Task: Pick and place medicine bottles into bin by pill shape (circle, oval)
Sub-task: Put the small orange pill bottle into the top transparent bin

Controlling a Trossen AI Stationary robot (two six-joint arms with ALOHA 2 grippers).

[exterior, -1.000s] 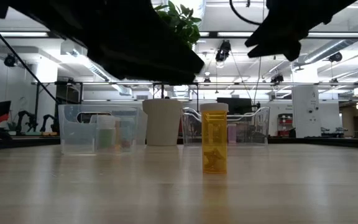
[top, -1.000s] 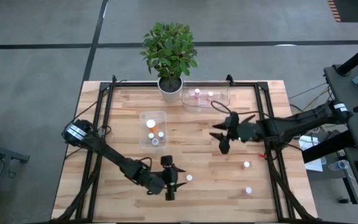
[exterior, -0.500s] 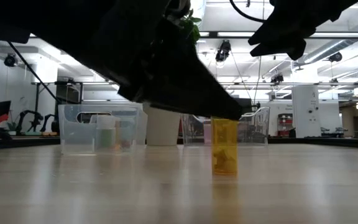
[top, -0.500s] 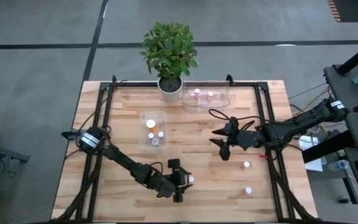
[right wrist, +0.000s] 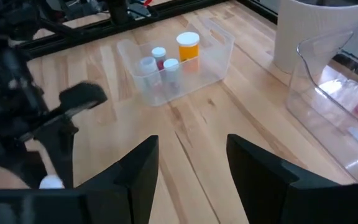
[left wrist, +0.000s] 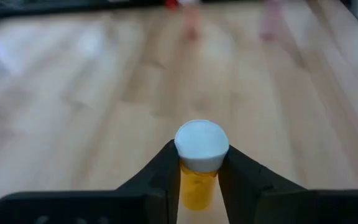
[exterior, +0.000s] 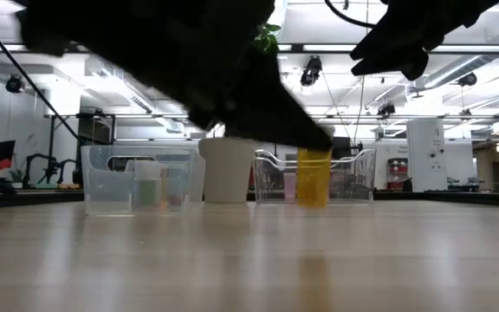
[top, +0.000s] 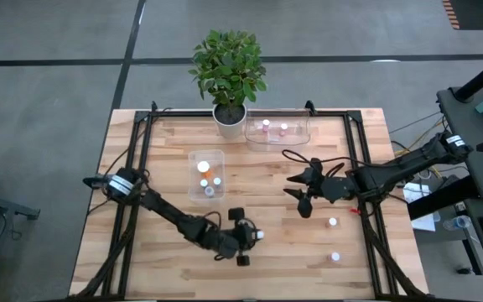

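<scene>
My left gripper (top: pixel 252 238) is near the table's near edge, shut on an orange medicine bottle with a white cap (top: pixel 259 236). The bottle also shows in the low view (exterior: pixel 313 178). My right gripper (top: pixel 302 195) hovers open and empty above the table's right middle. Two more bottles stand on the table at the right (top: pixel 332 222) (top: pixel 335 257). A clear bin (top: pixel 206 174) left of centre holds several bottles. A second clear bin (top: pixel 277 130) at the far edge holds pinkish bottles. My left gripper pinches the bottle's orange body just below the white cap (left wrist: pixel 197 182) between its two fingers (left wrist: pixel 163 180). The fingers come from the table's left, about level. The bottle stands upright in the hold, its cap (left wrist: pixel 201 144) above the fingertips, lifted clear of the table.
A potted plant (top: pixel 230 117) stands at the far edge between the two bins. Black frame rails (top: pixel 145 151) run along the table's left and right sides. Bare wood (top: pixel 292 252) lies between my left gripper and the two loose bottles.
My left gripper has gone toward the table's right edge to the standing orange bottle, closed around it below the cap and lifted it clear of the table, still upright. My right gripper has shifted a little toward the near edge.
</scene>
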